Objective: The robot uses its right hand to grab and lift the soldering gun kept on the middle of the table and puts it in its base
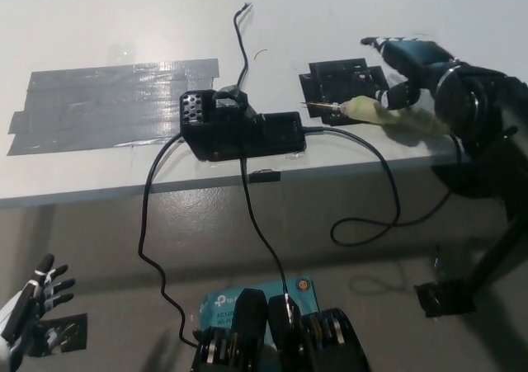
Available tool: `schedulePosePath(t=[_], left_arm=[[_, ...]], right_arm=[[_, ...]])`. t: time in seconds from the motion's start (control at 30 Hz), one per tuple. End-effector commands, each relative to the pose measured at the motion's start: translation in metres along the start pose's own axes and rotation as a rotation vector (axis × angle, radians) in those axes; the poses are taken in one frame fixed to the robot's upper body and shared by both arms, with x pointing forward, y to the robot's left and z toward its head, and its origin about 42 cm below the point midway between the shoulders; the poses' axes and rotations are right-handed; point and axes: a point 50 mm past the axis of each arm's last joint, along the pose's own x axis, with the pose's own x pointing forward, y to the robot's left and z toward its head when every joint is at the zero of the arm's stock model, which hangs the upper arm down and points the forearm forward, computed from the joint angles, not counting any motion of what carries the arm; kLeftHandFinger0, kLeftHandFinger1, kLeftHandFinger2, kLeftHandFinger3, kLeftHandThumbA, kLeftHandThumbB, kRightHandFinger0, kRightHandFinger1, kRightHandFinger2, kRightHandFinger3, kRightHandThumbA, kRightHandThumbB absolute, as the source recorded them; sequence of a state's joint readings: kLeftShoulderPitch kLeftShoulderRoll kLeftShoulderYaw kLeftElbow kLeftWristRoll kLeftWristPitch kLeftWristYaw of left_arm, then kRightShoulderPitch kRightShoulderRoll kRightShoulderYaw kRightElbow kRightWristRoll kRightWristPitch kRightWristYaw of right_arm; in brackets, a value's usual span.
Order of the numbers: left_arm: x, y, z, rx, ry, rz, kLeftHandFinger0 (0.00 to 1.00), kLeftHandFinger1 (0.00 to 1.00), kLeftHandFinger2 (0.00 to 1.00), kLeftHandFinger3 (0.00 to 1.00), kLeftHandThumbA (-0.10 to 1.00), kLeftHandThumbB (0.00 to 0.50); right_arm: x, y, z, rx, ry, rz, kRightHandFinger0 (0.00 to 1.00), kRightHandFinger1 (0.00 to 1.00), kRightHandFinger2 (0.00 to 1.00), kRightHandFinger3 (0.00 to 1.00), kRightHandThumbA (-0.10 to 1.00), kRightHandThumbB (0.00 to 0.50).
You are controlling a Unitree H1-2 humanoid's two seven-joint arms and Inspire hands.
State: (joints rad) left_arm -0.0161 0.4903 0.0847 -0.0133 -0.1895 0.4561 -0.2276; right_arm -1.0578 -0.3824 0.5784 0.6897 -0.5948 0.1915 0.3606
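Head view: the soldering gun (388,113) lies on the white counter (124,25) near its front edge, its metal tip pointing left and its pale wrapped handle running to the right. The tip rests at the lower left corner of a flat black plate (342,79). Just left of that stands the black base (239,129), with a wide patch of grey tape (107,104) further left on the counter. A black cord (388,199) runs from the base, loops down off the counter edge and comes back up to the rear of the soldering gun.

The right robot hand (404,71) is over the handle, fingers spread, one reaching toward the plate and another curled down against the wrapped grip; whether it actually touches is hard to tell, but nothing is clamped. The black arm covers the rear of the handle.

The left robot hand (33,306) rests at the lower left, below counter level, fingers apart and holding nothing.
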Motion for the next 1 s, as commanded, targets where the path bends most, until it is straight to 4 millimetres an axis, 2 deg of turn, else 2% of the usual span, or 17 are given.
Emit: schedulePosePath(t=[0.0,0.2,0.27,0.3,0.37,0.4,0.57,0.6,0.63,0.67,0.73,0.8,0.97], left_arm=[[-0.004,0.011,0.012,0.029,-0.018,0.001,0.88,0.94,0.98,1.0,1.0,0.129],[-0.004,0.012,0.013,0.026,-0.02,0.001,0.89,0.95,0.99,1.0,1.0,0.128],[-0.003,0.012,0.013,0.022,-0.019,0.001,0.9,0.95,0.99,1.0,1.0,0.125],[-0.004,0.012,0.013,0.021,-0.022,0.001,0.9,0.95,0.99,1.0,1.0,0.139],[-0.004,0.012,0.013,0.023,-0.021,-0.001,0.9,0.95,0.99,1.0,1.0,0.134],[-0.004,0.012,0.013,0.038,-0.019,0.004,0.89,0.96,1.0,1.0,1.0,0.137],[-0.003,0.011,0.017,0.033,-0.029,-0.002,0.89,0.95,0.98,1.0,1.0,0.143],[-0.003,0.012,0.016,0.032,-0.027,-0.003,0.89,0.95,0.98,1.0,1.0,0.144],[-0.002,0.012,0.016,0.029,-0.024,-0.003,0.91,0.95,0.99,1.0,1.0,0.144],[-0.002,0.012,0.016,0.029,-0.024,-0.003,0.91,0.95,0.99,1.0,1.0,0.144],[-0.003,0.012,0.016,0.034,-0.026,-0.007,0.92,0.96,0.99,1.0,1.0,0.14],[-0.003,0.012,0.017,0.029,-0.028,-0.004,0.91,0.95,0.98,1.0,1.0,0.149],[-0.001,0.011,0.02,0.032,-0.037,-0.011,0.9,0.95,0.98,1.0,1.0,0.156]], right_arm=[[-0.003,-0.024,-0.005,-0.03,0.012,-0.009,1.0,1.0,1.0,1.0,0.41,0.337],[-0.004,-0.017,-0.022,-0.021,0.053,0.011,1.0,1.0,1.0,1.0,0.38,0.34],[-0.002,-0.005,-0.041,-0.064,0.125,0.056,1.0,1.0,1.0,1.0,0.43,0.367],[-0.002,-0.002,-0.045,-0.071,0.14,0.062,1.0,1.0,1.0,1.0,0.42,0.36],[-0.002,0.002,-0.05,-0.073,0.147,0.066,1.0,1.0,1.0,1.0,0.43,0.37],[-0.001,0.006,-0.05,-0.071,0.148,0.07,1.0,1.0,1.0,1.0,0.39,0.36],[0.003,0.018,-0.032,-0.102,0.099,0.076,1.0,1.0,1.0,1.0,0.41,0.374],[0.004,0.02,-0.027,-0.091,0.086,0.079,1.0,1.0,1.0,1.0,0.41,0.362],[0.006,0.024,-0.013,-0.073,0.045,0.094,1.0,1.0,1.0,1.0,0.38,0.355],[0.006,0.024,-0.013,-0.073,0.045,0.094,1.0,1.0,1.0,1.0,0.38,0.354],[0.007,0.029,0.001,-0.104,0.02,0.102,1.0,1.0,1.0,1.0,0.4,0.339],[0.009,0.034,0.013,-0.113,-0.001,0.111,1.0,1.0,1.0,1.0,0.36,0.334],[0.01,0.039,0.009,-0.117,0.023,0.123,1.0,1.0,1.0,1.0,0.36,0.327]])
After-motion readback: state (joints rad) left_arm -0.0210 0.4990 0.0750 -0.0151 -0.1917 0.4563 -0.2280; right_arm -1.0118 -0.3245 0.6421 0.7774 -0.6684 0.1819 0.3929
